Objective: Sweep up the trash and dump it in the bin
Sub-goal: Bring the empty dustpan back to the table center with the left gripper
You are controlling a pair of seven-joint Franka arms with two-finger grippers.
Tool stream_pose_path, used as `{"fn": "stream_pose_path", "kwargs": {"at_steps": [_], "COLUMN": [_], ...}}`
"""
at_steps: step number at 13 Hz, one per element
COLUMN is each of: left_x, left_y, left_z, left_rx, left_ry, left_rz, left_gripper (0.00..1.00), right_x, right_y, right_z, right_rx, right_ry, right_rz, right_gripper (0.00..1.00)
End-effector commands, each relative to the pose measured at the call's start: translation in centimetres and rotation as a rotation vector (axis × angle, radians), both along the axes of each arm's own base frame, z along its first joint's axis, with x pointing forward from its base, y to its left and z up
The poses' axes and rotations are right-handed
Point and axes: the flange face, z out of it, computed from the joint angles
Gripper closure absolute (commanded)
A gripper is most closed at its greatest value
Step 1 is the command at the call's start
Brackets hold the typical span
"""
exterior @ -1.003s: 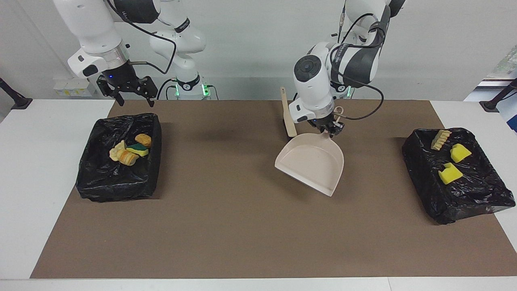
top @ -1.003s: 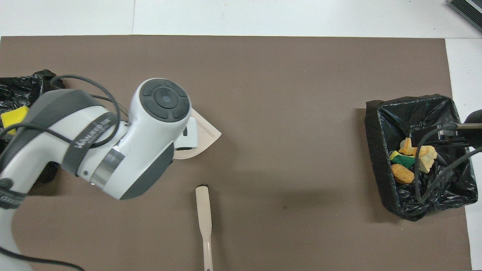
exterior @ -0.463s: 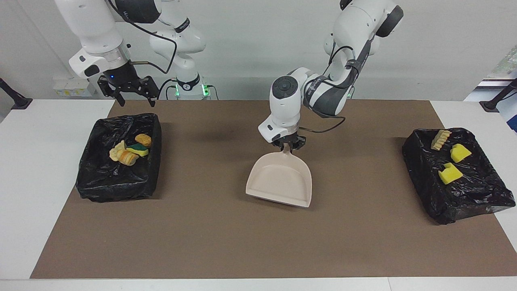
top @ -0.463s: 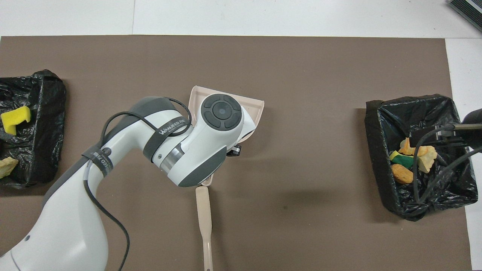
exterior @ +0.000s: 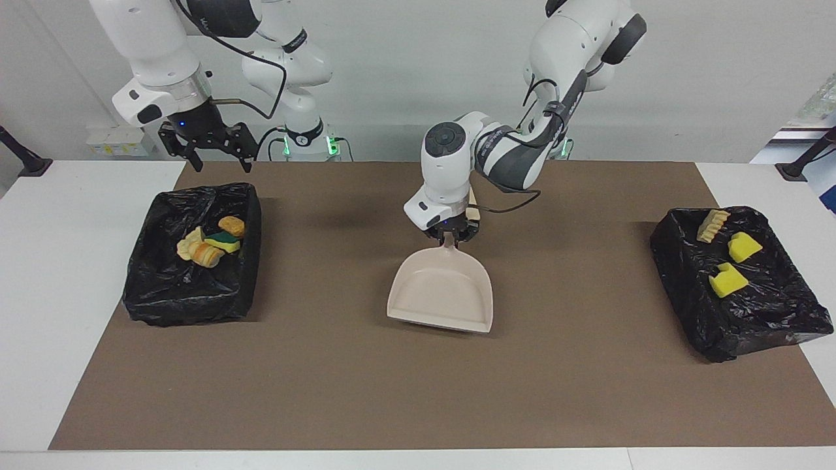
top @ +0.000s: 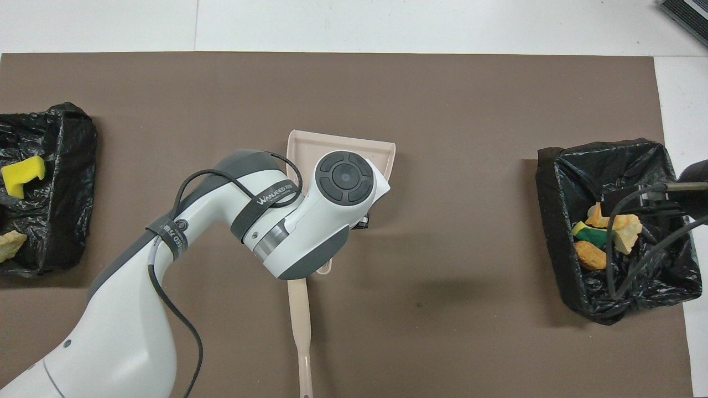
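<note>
Brown mat point(exterior: 366, 391) carries two black-lined bins point(exterior: 192, 274), brush point(top: 299, 315).

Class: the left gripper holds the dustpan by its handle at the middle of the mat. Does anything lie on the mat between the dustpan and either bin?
Nothing visible does. Bare mat separates the dustpan, held by the left gripper, from both bins. The brush lies nearer the robots.

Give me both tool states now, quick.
Left tool: shut on the dustpan handle, over the mat's middle.
Right tool: open, empty, waiting above the bin at its end.
</note>
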Motion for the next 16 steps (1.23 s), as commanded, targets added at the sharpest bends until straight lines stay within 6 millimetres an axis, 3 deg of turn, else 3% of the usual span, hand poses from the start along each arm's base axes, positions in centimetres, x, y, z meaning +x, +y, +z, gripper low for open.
{"fn": "stream_pose_path", "kwargs": {"at_steps": [1,3,4,5,7,8,11,14,16], "left_x": [0.9,1.2,1.4,1.9,1.9,2.2,2.0,2.7,0.7], "left_y": [0.7,0.9,1.2,1.9,2.8,4.5,10.1,16.5,21.4], "left_z": [-2.7,-2.4,-1.9,-1.5,0.3,2.0,5.5,9.4,11.6], "left_rx": [0.034,0.035,0.036,0.034,0.055,0.098,0.269,0.175,0.14], "left_ry": [-0.055,-0.053,-0.056,-0.055,-0.063,-0.064,0.001,0.068,0.082], "left_rz": [-0.008,-0.031,-0.052,-0.099,-0.153,-0.125,-0.017,0.139,0.134], "left_gripper": [1.0,0.94,0.34,0.0,0.0,0.0,0.0,0.0,0.0], "right_x": [-0.6,-0.6,-0.6,-0.6,-0.6,-0.6,-0.6,-0.6,-0.6], "right_y": [0.0,0.0,0.1,0.1,0.1,0.1,0.2,0.4,0.4], "right_z": [0.1,0.1,0.1,0.2,0.1,0.2,0.2,0.2,0.1], "right_rx": [0.011,0.011,0.011,0.011,0.011,0.011,0.01,0.003,0.003], "right_ry": [-0.01,-0.01,-0.012,-0.012,-0.012,-0.012,-0.013,-0.012,-0.009], "right_rz": [0.02,0.02,0.023,0.021,0.023,0.023,0.023,0.026,0.028], "right_gripper": [0.0,0.0,0.0,0.0,0.0,0.0,0.0,0.0,0.0]}}
